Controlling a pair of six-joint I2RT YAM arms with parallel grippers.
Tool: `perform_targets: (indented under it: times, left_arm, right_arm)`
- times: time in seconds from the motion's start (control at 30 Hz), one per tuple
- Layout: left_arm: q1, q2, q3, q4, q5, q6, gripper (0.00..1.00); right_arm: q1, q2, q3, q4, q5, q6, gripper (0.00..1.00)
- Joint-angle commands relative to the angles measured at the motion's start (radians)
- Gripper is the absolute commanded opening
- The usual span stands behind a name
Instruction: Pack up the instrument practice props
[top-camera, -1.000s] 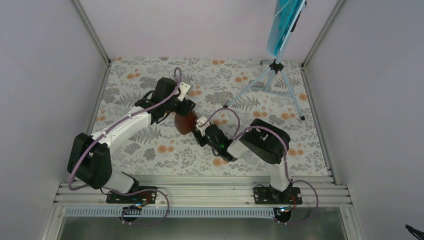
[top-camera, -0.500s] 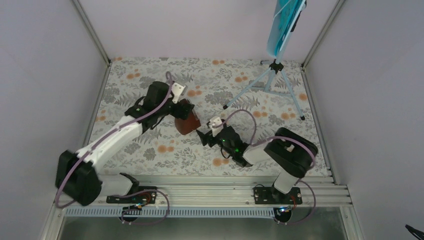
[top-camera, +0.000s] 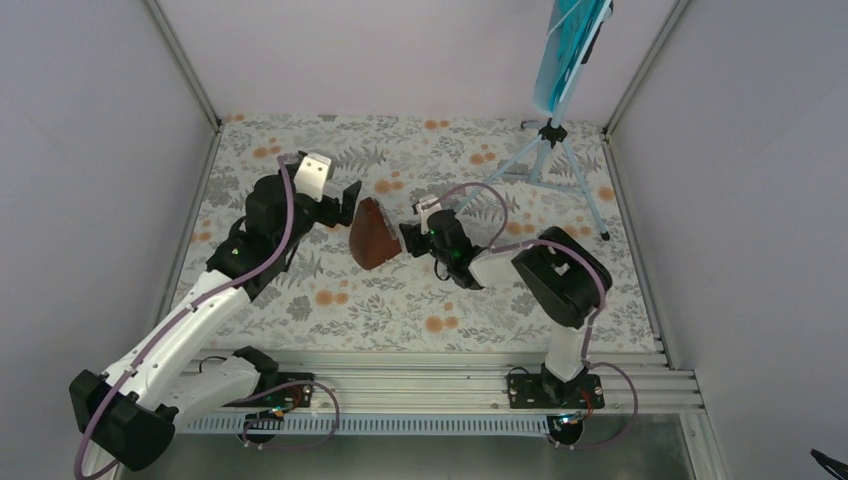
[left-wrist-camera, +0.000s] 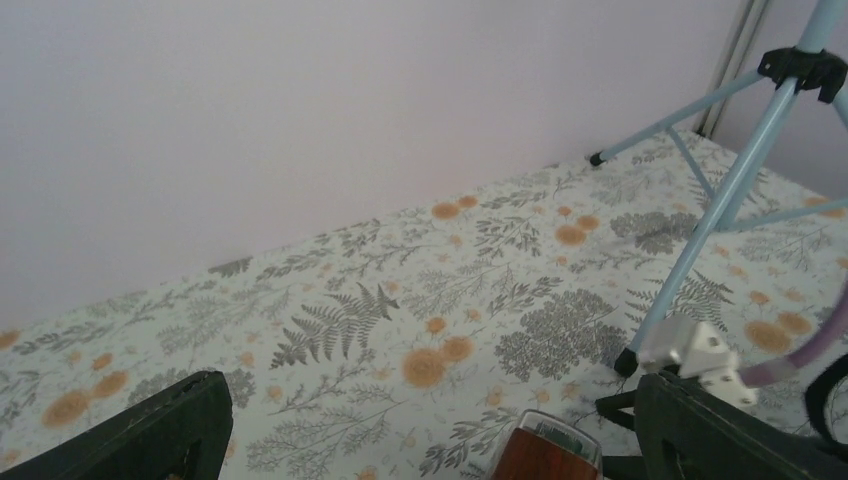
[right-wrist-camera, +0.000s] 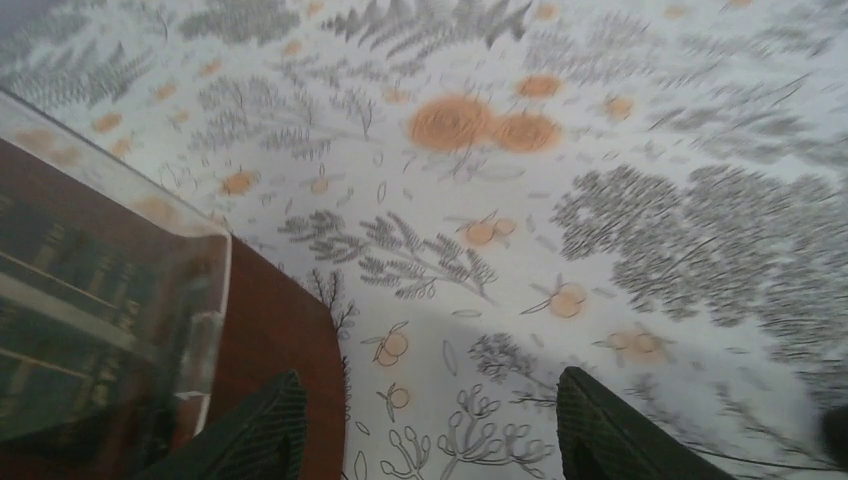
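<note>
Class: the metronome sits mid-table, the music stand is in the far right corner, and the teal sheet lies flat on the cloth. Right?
Not quite. In the top view the teal sheet rests up on the music stand, not flat on the cloth. The rest holds.

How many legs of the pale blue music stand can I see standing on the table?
3. The left leg reaches toward the scene's middle, the right leg comes forward on the right, and the back leg points rearward. None seems hidden.

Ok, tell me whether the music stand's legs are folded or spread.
Spread. The music stand has its tripod legs splayed outward to separate feet on the table, clearest from above.
</note>
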Motion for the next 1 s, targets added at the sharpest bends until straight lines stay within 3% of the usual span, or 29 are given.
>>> perform_targets:
  times: [0.0,0.2,0.3,0.43,0.5,0.6,0.7,0.97]
  left_arm:
    - [-0.002,0.009,-0.010,0.003,-0.019,0.006,1.00]
    - [-0.002,0.010,-0.009,0.002,-0.016,0.006,1.00]
    - [-0.002,0.005,-0.012,0.002,-0.025,0.005,1.00]
    - [-0.002,-0.013,-0.024,0.012,-0.043,0.007,1.00]
    - [-0.002,-0.022,-0.030,0.017,-0.055,0.008,1.00]
    - [-0.002,-0.027,-0.034,0.024,-0.062,0.010,1.00]
    - [-0.002,-0.023,-0.032,0.021,-0.061,0.010,1.00]
    - [-0.003,-0.031,-0.033,0.019,-0.087,0.016,1.00]
  right_arm:
    - [0.017,0.095,0.067,-0.105,-0.072,0.005,0.58]
    - [0.167,0.090,-0.004,0.014,-0.186,-0.135,0.59]
    - [0.253,0.096,-0.009,0.036,-0.153,-0.204,0.58]
    - [0.260,0.074,-0.050,0.105,-0.107,-0.194,0.57]
    - [0.259,0.045,-0.083,0.145,-0.094,-0.195,0.62]
    - [0.259,0.014,-0.111,0.174,-0.089,-0.213,0.84]
    - [0.259,0.009,-0.087,0.170,-0.081,-0.243,0.95]
    - [0.259,0.105,0.084,0.130,-0.025,-0.345,1.00]
